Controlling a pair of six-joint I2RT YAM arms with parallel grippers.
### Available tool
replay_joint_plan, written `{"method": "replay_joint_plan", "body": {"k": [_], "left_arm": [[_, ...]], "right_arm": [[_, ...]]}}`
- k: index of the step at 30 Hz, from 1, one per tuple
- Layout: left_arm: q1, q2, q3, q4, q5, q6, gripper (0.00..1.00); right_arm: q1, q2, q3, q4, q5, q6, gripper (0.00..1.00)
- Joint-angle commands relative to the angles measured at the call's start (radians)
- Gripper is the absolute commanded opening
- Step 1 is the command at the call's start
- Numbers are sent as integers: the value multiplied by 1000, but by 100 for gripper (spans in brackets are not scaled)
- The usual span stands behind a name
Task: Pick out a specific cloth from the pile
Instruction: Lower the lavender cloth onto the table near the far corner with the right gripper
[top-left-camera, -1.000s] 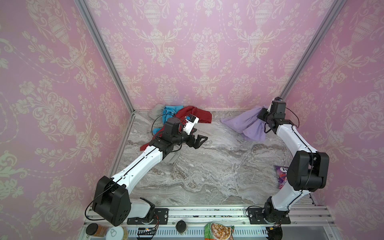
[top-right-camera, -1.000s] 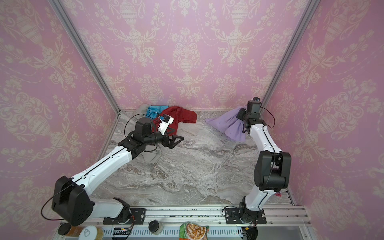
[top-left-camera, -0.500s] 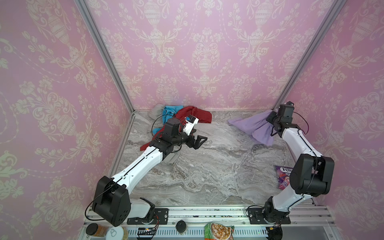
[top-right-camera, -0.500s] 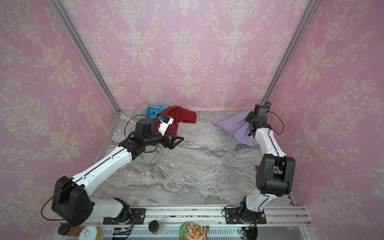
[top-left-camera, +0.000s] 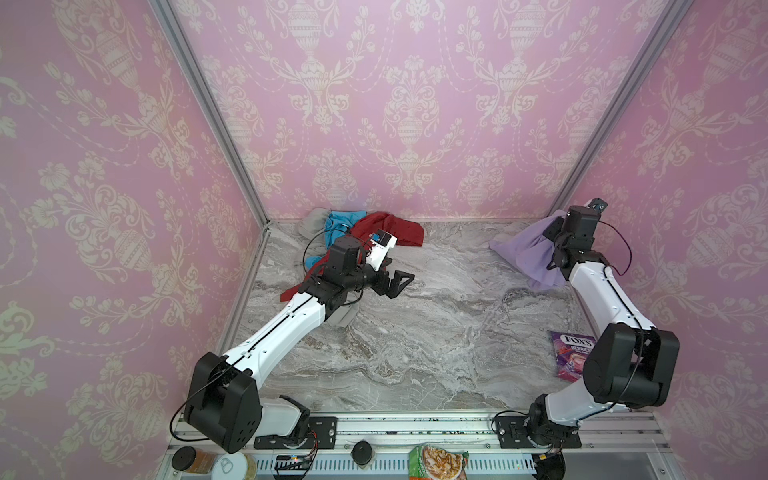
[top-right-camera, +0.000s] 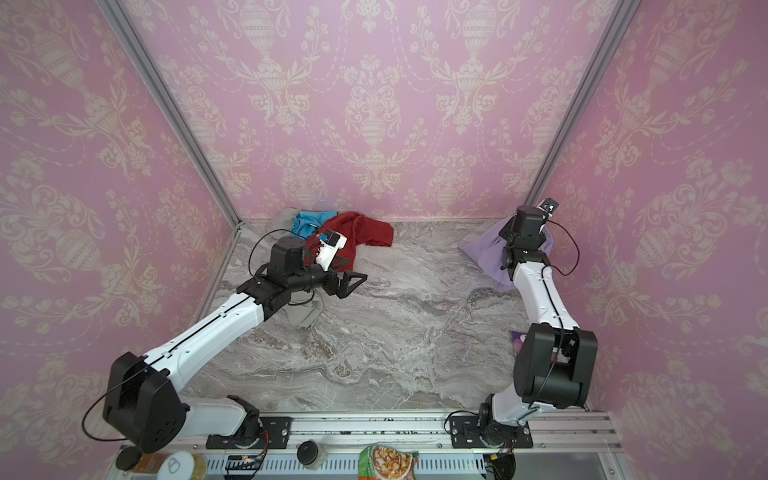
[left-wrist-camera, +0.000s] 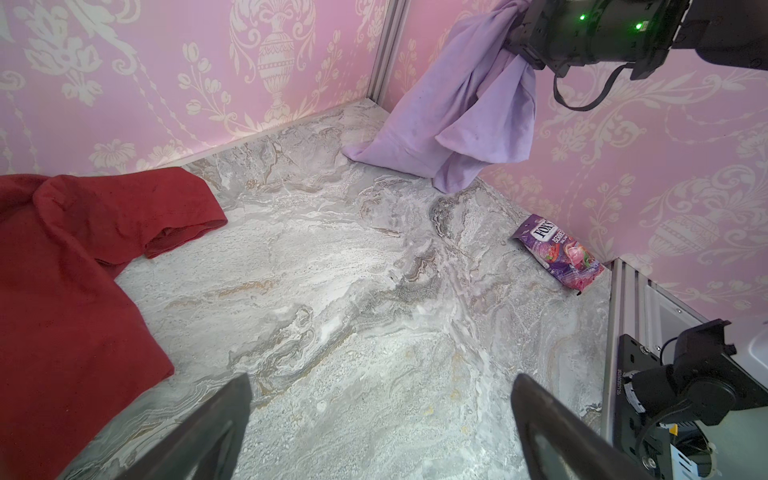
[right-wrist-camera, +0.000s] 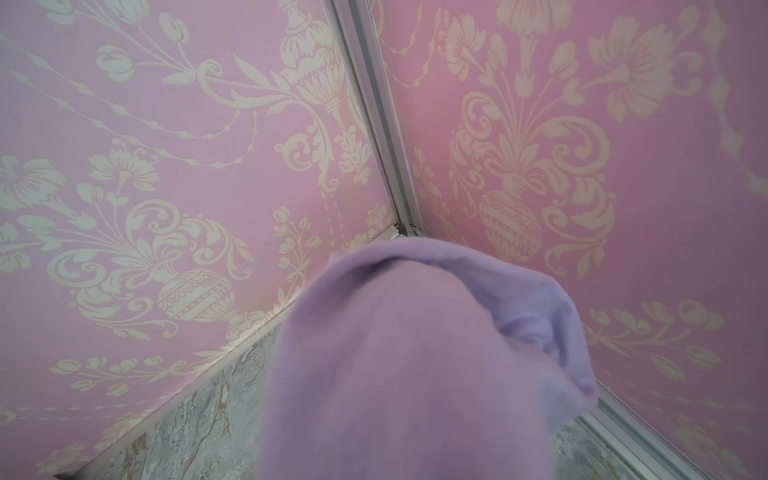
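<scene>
Two end effectors: the right end effector (top-left-camera: 556, 232), closed on the cloth (top-left-camera: 525, 253), holds it half-raised at the table's (top-left-camera: 436, 332) far right corner, well apart from the pile (top-left-camera: 357, 232). A higher lift should free the hem resting on the table. The left end effector (top-left-camera: 395, 276) hangs open and empty.

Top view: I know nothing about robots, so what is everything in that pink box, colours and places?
walls: three, pink patterned, around the table
table: one, grey marble, box floor
lavender cloth: one, pale purple, far right corner, top end lifted
red cloth: one, dark red, far left, in the pile
turquoise cloth: one, blue, pile, beside the red
grey cloth: count unclear, grey, pile's far edge and under the left arm
candy bag: one, purple, table's right edge
snack packet: one, green, front rail
left tool: one, black, open, near the pile
right tool: one, black, shut on the lavender cloth
</scene>
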Motion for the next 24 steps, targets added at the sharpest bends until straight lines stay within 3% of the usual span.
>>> {"method": "replay_joint_plan", "body": {"k": [1, 19, 24], "left_arm": [[-10, -19, -14, 10, -17, 11, 99], [-10, -4, -20, 10, -36, 26, 99], [-10, 4, -19, 7, -43, 32, 99]], "right_arm": [[17, 60, 14, -9, -50, 7, 0], [65, 508, 439, -344, -263, -62, 0], [66, 624, 561, -452, -267, -83, 0]]}}
